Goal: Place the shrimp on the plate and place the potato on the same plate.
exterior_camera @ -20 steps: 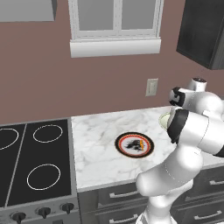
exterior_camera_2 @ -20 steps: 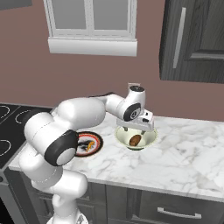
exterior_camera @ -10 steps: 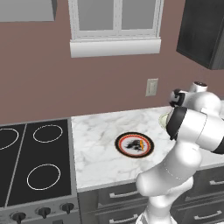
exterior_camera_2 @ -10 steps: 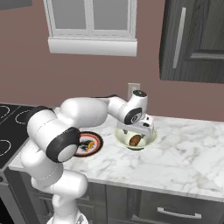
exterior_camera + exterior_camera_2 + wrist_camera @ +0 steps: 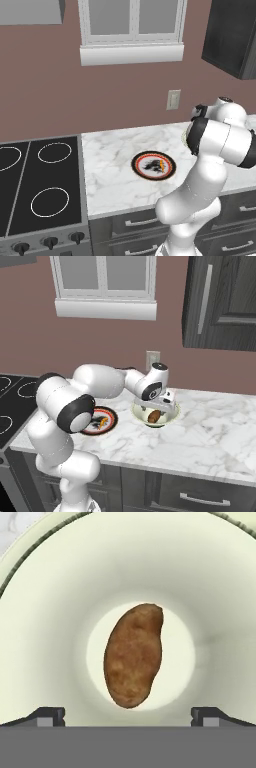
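Plate (image 5: 153, 165) on marble counter (image 5: 110, 160) (beside stove (image 5: 35, 190)); white arm (image 5: 215, 150) right

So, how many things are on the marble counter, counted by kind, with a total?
Plate: 1
Bowl: 1
Potato, lying in the bowl: 1
Total: 3
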You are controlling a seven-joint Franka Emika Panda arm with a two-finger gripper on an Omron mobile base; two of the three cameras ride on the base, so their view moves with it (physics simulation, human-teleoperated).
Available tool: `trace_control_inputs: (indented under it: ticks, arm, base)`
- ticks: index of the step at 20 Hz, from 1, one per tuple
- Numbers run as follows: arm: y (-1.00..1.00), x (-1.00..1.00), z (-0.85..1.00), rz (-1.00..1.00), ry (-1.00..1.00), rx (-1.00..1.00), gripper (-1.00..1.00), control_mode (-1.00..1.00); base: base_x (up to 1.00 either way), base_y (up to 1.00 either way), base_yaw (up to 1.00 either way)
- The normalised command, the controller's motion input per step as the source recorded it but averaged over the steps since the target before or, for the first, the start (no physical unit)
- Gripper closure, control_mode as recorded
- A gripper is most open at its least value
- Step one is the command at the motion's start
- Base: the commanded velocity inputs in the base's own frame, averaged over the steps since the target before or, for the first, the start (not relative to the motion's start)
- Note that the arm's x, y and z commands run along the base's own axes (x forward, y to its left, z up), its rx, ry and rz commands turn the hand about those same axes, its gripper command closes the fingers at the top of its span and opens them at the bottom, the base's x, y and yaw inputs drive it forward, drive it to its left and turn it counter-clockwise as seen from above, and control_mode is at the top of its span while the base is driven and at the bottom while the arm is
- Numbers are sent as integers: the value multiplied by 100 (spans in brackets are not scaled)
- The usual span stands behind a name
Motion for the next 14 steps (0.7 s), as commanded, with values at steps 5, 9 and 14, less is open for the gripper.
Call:
trace_control_inputs:
  ticks: [5, 9, 14]
  arm:
    - [0, 17, -6, 0, 0, 0, -100, -100]
    - [0, 8, -9, 0, 0, 0, -100, -100]
    - [0, 1, -13, 0, 1, 0, -100, -100]
  base:
    - [0, 0, 0]
    - [0, 0, 0]
    - [0, 0, 0]
